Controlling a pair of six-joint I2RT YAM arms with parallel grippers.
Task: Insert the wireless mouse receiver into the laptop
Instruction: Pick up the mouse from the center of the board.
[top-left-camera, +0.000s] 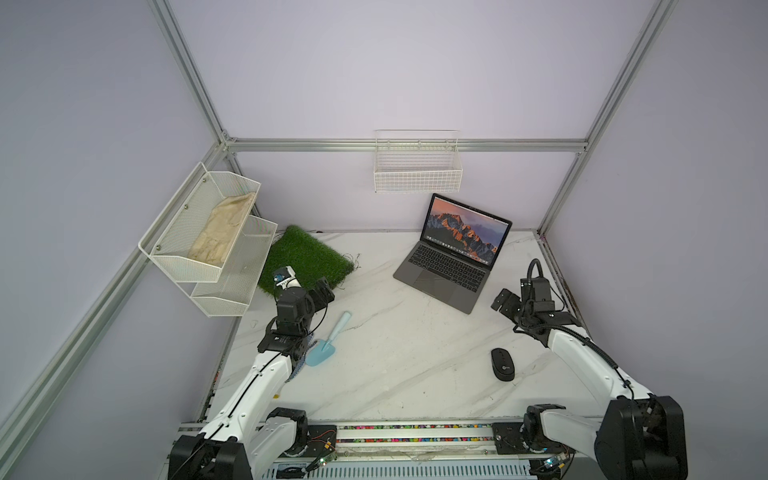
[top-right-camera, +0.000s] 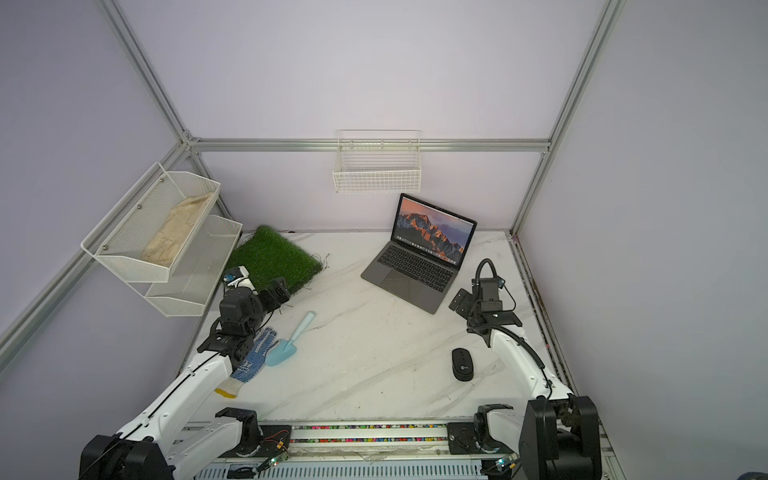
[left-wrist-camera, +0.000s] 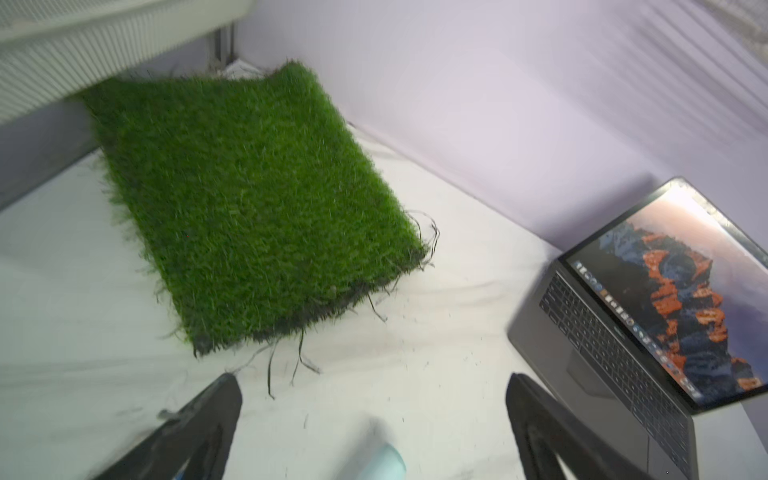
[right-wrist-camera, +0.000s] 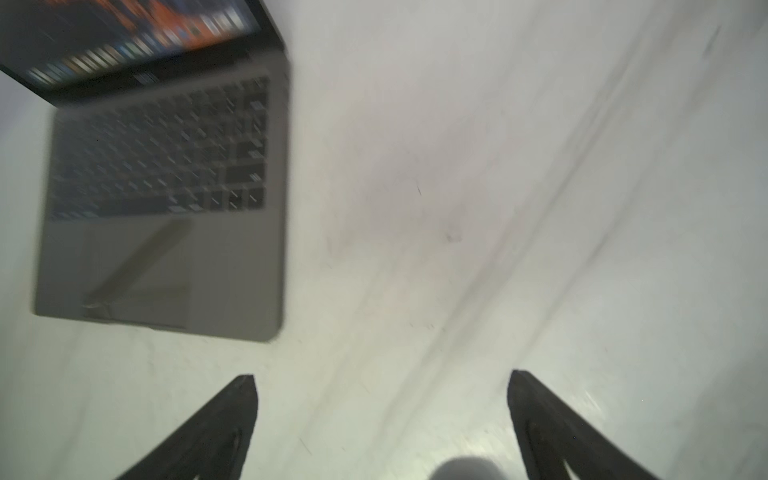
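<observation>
Dotted glove (top-right-camera: 251, 361), well apart from laptop (top-right-camera: 417, 268), plain in a top view only

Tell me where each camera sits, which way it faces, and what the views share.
Both top views: high behind the robot's base, looking down at the table; left arm and right arm show.
Left wrist: on its arm, facing the grass mat and laptop; open left tool shows.
Right wrist: on its arm, looking down beside the laptop, blurred; open right tool shows.
Shared: the laptop, in all four.
</observation>
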